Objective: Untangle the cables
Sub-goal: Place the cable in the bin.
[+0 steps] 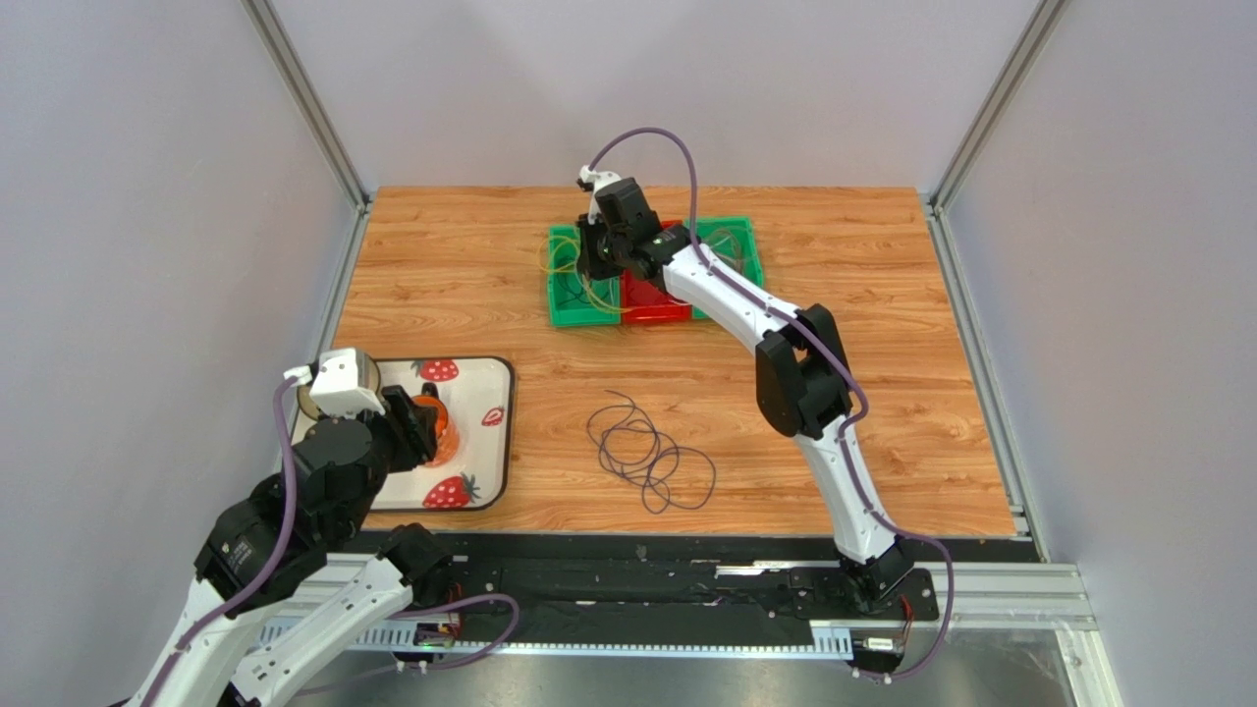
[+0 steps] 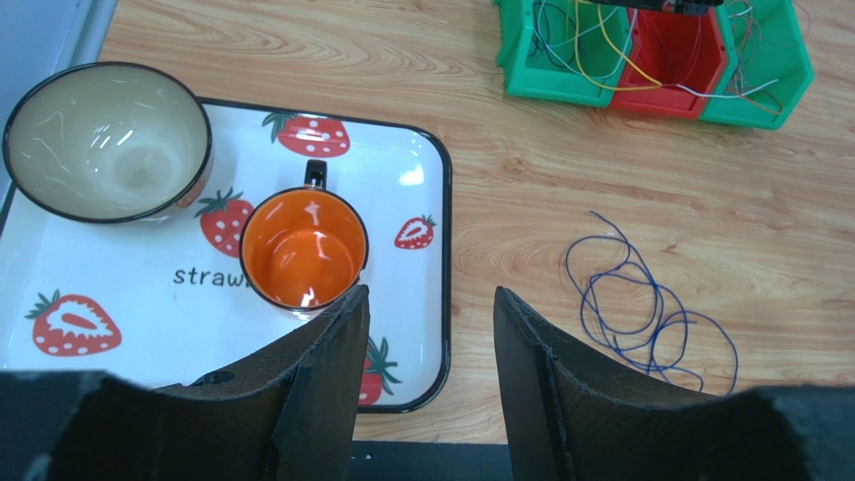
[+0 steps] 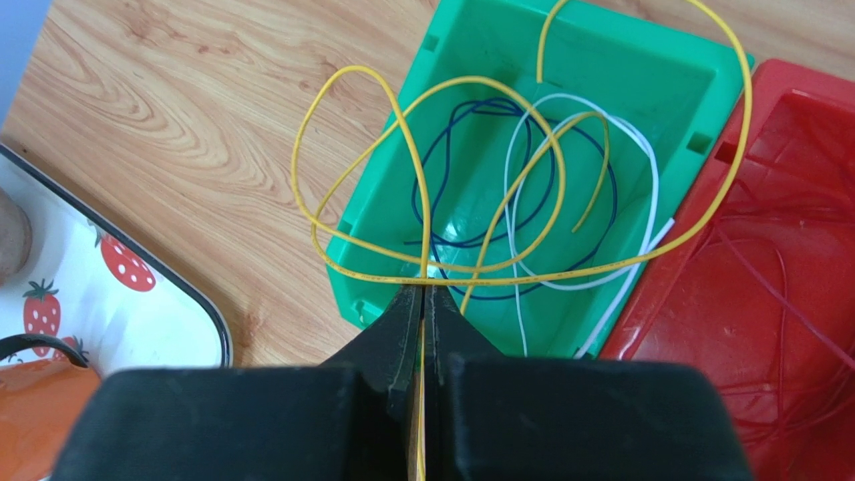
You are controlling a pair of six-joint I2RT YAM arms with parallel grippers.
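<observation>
Left claw: the left gripper (image 2: 430, 301) hangs at about 8 o'clock on the table in the top view, fingers spread with nothing between them, over the edge of the strawberry tray (image 2: 443, 200).
Tray load: an orange mug (image 2: 301, 251) sits just beyond the fingertips, with a bowl (image 2: 105, 140) at 10 o'clock from it.
Loose coil: a dark cable (image 1: 645, 449) lies alone on the bare wood at 6 o'clock from the table's centre, well apart from the bins and already free of the others.
Right claw: the right gripper (image 3: 423, 291) reaches to 12 o'clock, its fingers pressed together on the yellow cable (image 3: 542, 271) at the near lip of the green bin (image 3: 472, 60).
Tangle: the yellow loops spill past the bin's rim at 9 o'clock and cross over a white cable (image 3: 652, 170) and a dark blue cable (image 3: 447, 140) in the bin; whether they are threaded through each other I cannot tell.
Red bin (image 3: 803, 130): at 3 o'clock, holding thin reddish strands.
Handling: the cables look very light, springy rather than limp, and smooth-skinned, so likely to slip or snag.
Grip advice: pinch a single strand away from crossings, ideally near a free end, and lift slowly.
</observation>
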